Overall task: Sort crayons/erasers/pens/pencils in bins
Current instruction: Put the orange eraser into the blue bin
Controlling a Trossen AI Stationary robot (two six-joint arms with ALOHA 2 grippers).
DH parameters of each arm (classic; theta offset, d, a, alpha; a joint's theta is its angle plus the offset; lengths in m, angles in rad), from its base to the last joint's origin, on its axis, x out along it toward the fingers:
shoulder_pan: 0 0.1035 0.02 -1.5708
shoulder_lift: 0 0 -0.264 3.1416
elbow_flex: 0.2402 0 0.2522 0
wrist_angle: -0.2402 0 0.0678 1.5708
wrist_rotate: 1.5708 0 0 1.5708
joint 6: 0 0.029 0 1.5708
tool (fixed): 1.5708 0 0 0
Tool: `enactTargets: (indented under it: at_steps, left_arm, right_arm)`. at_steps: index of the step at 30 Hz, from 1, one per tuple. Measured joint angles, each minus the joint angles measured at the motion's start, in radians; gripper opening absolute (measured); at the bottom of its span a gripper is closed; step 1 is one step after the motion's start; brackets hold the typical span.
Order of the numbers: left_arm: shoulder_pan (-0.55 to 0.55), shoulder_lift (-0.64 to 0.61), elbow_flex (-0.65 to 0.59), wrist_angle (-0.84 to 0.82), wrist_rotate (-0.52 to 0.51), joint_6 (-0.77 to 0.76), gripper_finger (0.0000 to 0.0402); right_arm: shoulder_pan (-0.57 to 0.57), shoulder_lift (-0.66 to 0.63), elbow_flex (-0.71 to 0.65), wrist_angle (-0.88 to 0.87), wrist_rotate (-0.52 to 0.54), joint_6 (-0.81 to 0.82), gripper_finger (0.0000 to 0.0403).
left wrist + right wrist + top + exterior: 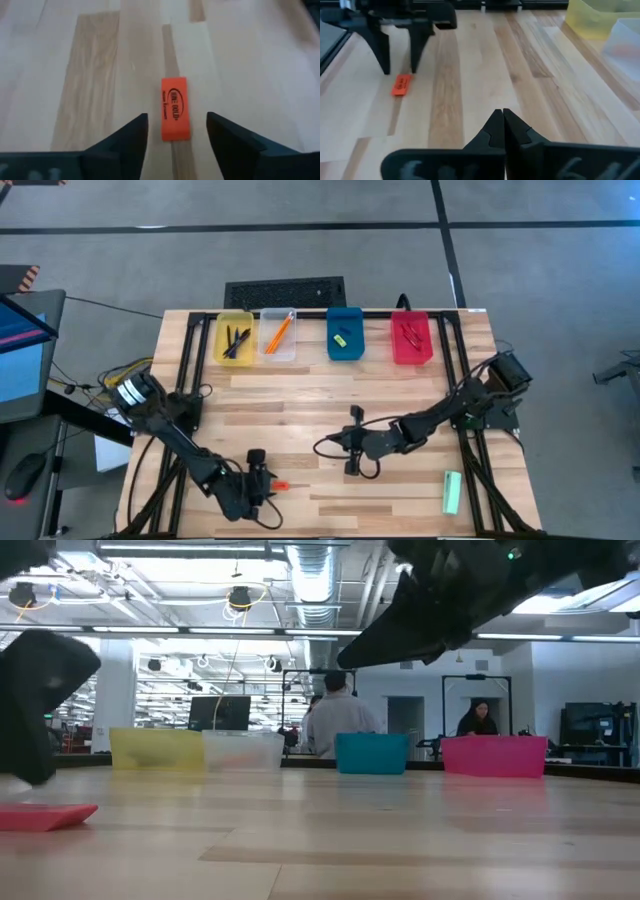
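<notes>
A red-orange eraser (175,107) lies flat on the wooden table near its front left (279,485). My left gripper (176,122) hovers open just over it, one finger on either side of the eraser's near end, touching nothing; the right wrist view shows its fingertips (399,70) clear of the eraser (401,85). My right gripper (502,117) is shut and holds nothing, above the table's middle (345,445). At the far edge stand the yellow bin (235,337) with dark pens, the clear bin (279,335) with an orange pencil, the blue bin (345,333) with a yellow eraser and the red bin (411,338) with crayons.
A pale green bar (452,492) lies near the table's front right corner. Bare wood stretches between the arms and the row of bins. In the low view, people stand in the room behind the bins.
</notes>
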Motion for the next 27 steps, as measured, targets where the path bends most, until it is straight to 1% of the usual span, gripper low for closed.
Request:
enactTargets:
  at_steps: [5, 8, 10, 13, 18, 22, 24, 27]
  left_arm:
    - [0.001, 0.064, 0.022, 0.013, -0.01, -0.033, 0.0227]
    - [0.002, 0.088, 0.026, 0.028, -0.026, -0.034, 0.0232]
    - [0.007, 0.1, 0.027, 0.035, -0.027, -0.034, 0.0223]
    - [0.015, 0.112, 0.026, 0.056, -0.005, -0.014, 0.0191]
    - [0.021, 0.122, 0.027, 0.075, 0.047, 0.028, 0.0112]
    - [0.02, 0.12, 0.027, 0.071, 0.056, 0.086, 0.0055]
    - [0.02, 0.115, 0.027, 0.066, 0.052, 0.097, 0.0037]
    - [0.011, 0.094, 0.026, 0.054, 0.018, 0.106, 0.0034]
  right_arm:
    - [0.027, 0.0, 0.0, -0.001, 0.034, 0.001, 0.0004]
    - [0.04, 0.0, 0.0, 0.001, 0.056, 0.001, 0.0002]
    - [0.045, 0.0, 0.0, 0.001, 0.06, 0.001, 0.0003]
    - [0.046, 0.0, 0.0, 0.003, 0.06, 0.003, 0.0004]
    - [0.046, 0.0, 0.0, 0.01, 0.06, 0.003, 0.0002]
    - [0.042, 0.0, 0.0, 0.009, 0.06, -0.004, 0.0005]
    - [0.041, 0.0, 0.0, 0.009, 0.06, -0.004, 0.0005]
    - [0.041, 0.0, 0.0, 0.008, 0.06, -0.004, 0.0003]
